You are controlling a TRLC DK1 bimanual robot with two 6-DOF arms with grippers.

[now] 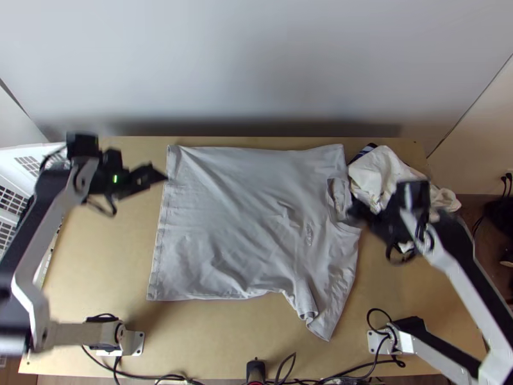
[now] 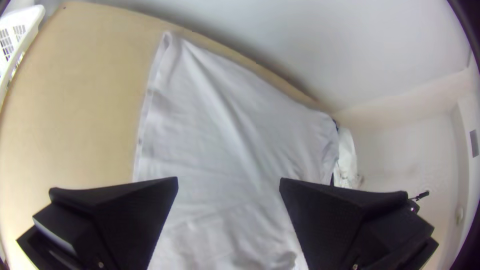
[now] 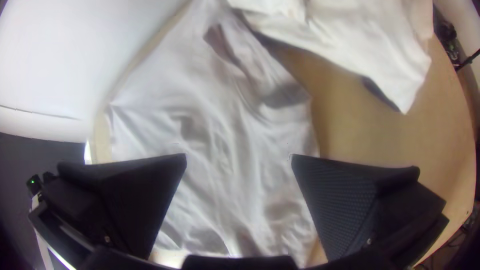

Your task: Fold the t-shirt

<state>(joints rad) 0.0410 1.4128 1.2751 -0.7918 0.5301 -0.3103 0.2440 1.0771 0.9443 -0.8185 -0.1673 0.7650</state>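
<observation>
1. Surface: light wooden table, pale wall close behind its far edge, a darker band low on the wall.
2. Far left: white crate with slotted vents, beside the table edge. Black cables snake along the near edge.
3. Far right: white cloth, bunched, a dark striped piece poking out from under it.
4. T-shirt: light grey, mid-table, spread out, not folded. Hem runs down the left side; a gaping opening on the right, by the white cloth. Low, soft creases across the body, a small mark on the chest. Near right part bunches at one sleeve and trails to a point toward the near edge.
5. Left gripper: at the shirt's hem side, toward the far edge. Fingers wide apart, nothing between them.
6. Right gripper: beside the opening, at the shirt's right. Fingers likewise spread, gripping nothing.
</observation>
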